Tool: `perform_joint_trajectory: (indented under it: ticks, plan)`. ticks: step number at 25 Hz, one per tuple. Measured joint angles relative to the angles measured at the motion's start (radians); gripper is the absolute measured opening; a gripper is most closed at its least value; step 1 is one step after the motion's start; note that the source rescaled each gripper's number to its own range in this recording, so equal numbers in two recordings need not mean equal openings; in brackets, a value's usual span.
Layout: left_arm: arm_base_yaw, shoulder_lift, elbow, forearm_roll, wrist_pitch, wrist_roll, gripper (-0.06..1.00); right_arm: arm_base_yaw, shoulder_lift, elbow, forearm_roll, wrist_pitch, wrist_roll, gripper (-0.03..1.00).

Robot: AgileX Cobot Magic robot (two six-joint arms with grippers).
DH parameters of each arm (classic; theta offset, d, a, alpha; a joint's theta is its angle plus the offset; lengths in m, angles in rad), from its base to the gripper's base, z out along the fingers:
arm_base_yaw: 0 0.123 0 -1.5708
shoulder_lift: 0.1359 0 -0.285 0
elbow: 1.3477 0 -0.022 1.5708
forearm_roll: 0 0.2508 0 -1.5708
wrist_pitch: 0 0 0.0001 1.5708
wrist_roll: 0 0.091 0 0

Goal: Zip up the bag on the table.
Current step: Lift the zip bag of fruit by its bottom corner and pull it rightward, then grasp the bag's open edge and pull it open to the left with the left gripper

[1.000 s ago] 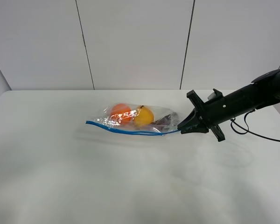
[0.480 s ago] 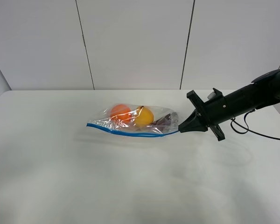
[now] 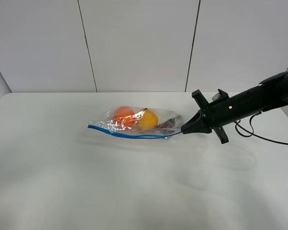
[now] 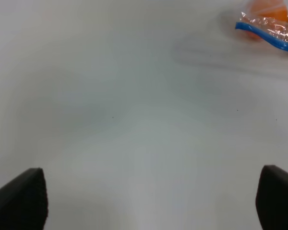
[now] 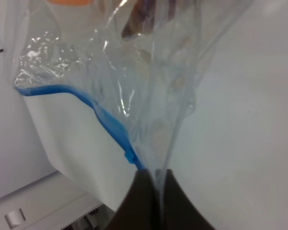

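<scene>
Pinching the right end of the bag (image 3: 134, 122), the right gripper (image 3: 183, 130) has its fingers (image 5: 141, 191) pressed together on the clear plastic just beside the blue seal strip (image 3: 129, 134). The bag lies near the middle of the white table (image 3: 134, 187) and holds an orange fruit (image 3: 123, 114), a yellow pear (image 3: 148, 120) and a dark item (image 3: 169, 123). The left gripper (image 4: 149, 206) hangs over bare table with its fingers (image 4: 24, 199) spread wide, holding nothing, well apart from the bag.

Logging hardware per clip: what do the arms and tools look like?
Right arm: matte black tube, crossbar bracket, thin black cable trailing. Right tool: black, tapering to a point. Left tool: only two black tips visible.
</scene>
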State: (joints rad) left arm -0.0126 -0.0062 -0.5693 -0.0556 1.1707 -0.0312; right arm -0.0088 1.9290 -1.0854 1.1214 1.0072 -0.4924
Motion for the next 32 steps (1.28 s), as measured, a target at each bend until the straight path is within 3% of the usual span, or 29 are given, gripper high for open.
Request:
perform_joint_trajectory:
  ticks: [10,27,32]
  plan:
    - [0.000,0.000,0.000,0.000,0.000,0.000,1.00,0.000,0.000,0.000,0.108,0.058,-0.078,0.00]
    - [0.000,0.000,-0.002,0.000,-0.003,0.000,1.00,0.000,0.000,0.000,0.116,0.057,-0.096,0.00]
    - [0.000,0.093,-0.092,0.000,-0.053,0.003,1.00,0.000,0.000,0.000,0.117,0.057,-0.096,0.00]
